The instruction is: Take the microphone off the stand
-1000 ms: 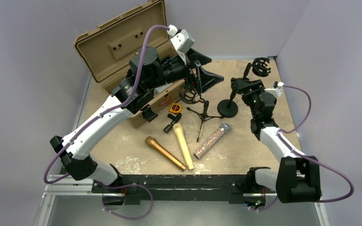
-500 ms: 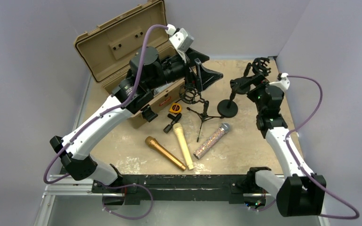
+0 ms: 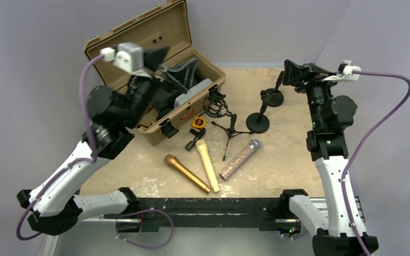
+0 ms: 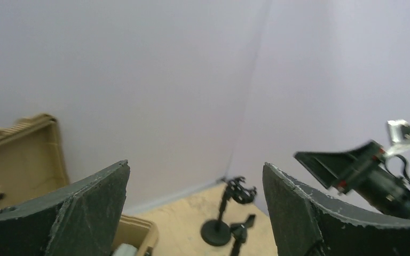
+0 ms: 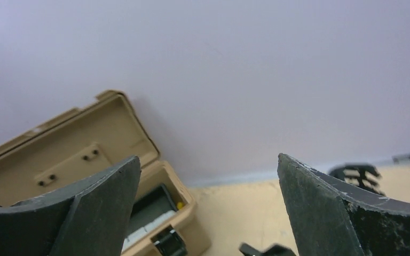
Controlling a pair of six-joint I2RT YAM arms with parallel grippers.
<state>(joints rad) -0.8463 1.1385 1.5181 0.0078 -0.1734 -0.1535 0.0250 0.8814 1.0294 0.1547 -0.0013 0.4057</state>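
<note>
Three microphones lie on the table: a gold one (image 3: 187, 173), a cream one (image 3: 207, 165) and a glittery silver one (image 3: 239, 159). Behind them stand a tripod stand (image 3: 227, 128) with a shock mount (image 3: 215, 108) that looks unfilled, and two round-base stands (image 3: 258, 121) (image 3: 272, 97). My left gripper (image 3: 173, 64) (image 4: 195, 164) hangs open over the tan case, holding nothing. High at the back right, my right gripper (image 3: 288, 72) (image 5: 208, 156) is open and holds nothing. The left wrist view shows a round-base stand (image 4: 216, 232) between the fingers.
An open tan case (image 3: 139, 48) (image 5: 85, 144) fills the back left, with grey gear inside. A yellow tape measure (image 3: 198, 122) and a small black part (image 3: 195, 140) lie in front of it. Walls close the table on the left, back and right.
Both arms have lifted away from the stands. The left gripper swung left to above the case; the right gripper rose to the back right and opened wider.
</note>
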